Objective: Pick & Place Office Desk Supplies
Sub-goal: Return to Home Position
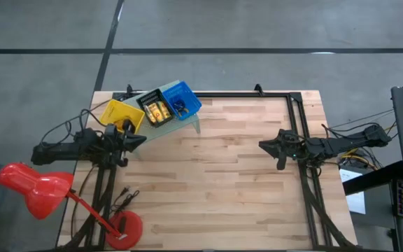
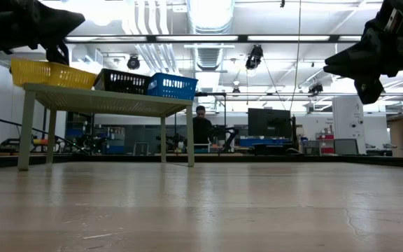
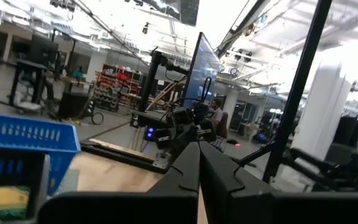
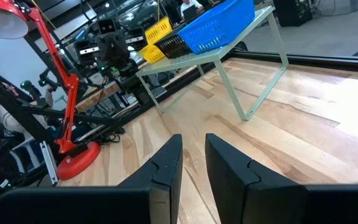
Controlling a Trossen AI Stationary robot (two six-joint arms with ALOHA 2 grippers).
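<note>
Homing, sorting seems done | left gripper [image 1: 136,138] by pale green perforated riser [image 2: 103,102], fingers together | right gripper [image 1: 264,145] fingers slightly apart | next: keep arms still

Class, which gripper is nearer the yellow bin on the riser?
Left. The left gripper hangs just beside the small yellow plastic bin; the right gripper is far across the wooden table.

Three bins [image 2: 121,82] atop green riser [image 2: 103,102]

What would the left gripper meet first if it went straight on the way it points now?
The left gripper would probably meet the right gripper facing it across the pale wooden table; nothing shows between.
</note>
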